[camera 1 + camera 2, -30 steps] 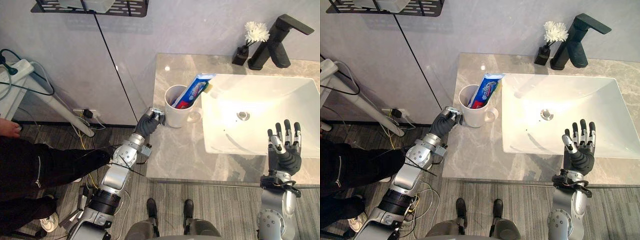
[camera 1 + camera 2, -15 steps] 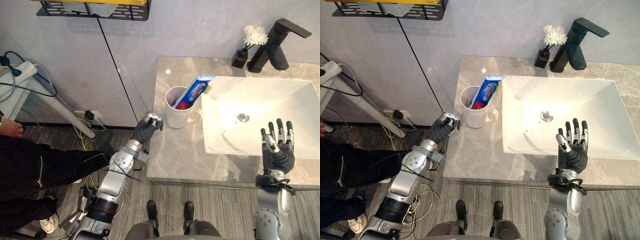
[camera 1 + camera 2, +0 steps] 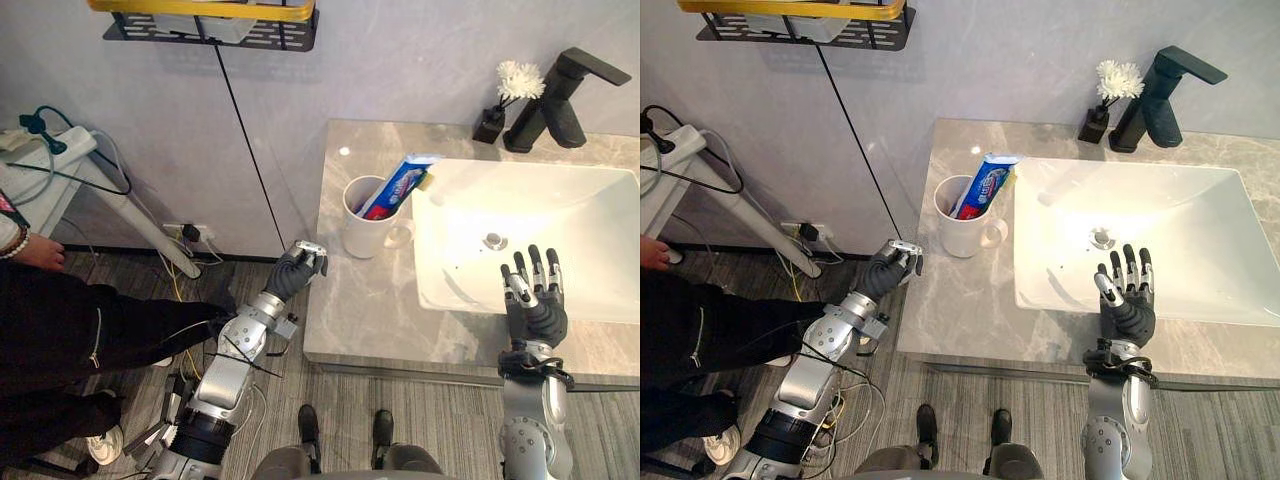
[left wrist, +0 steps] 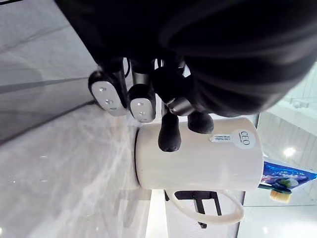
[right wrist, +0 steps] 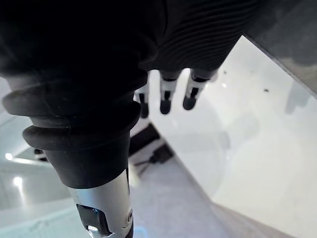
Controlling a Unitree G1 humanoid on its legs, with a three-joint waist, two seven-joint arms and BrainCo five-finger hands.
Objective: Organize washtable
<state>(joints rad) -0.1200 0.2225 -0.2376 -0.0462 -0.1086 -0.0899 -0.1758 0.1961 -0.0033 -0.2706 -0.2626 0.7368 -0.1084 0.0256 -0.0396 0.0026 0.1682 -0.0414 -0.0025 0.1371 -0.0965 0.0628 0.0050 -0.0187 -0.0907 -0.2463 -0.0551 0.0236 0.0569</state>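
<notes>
My two head eyes look steeply down from above the front edge of the washtable (image 3: 365, 305), both sharing the mug (image 3: 362, 228), sink (image 3: 575, 205) and tap (image 3: 560, 95). My left wrist camera peers along my left hand (image 4: 171, 91), very close to that mug; my right one, past my right hand (image 5: 166, 94), faces the sink basin.

left hand (image 3: 296, 271) has drawn back from the white mug (image 3: 366, 236)

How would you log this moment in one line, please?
left hand: shut, apart from mug | right hand: open, over sink | toothpaste: in mug
</notes>
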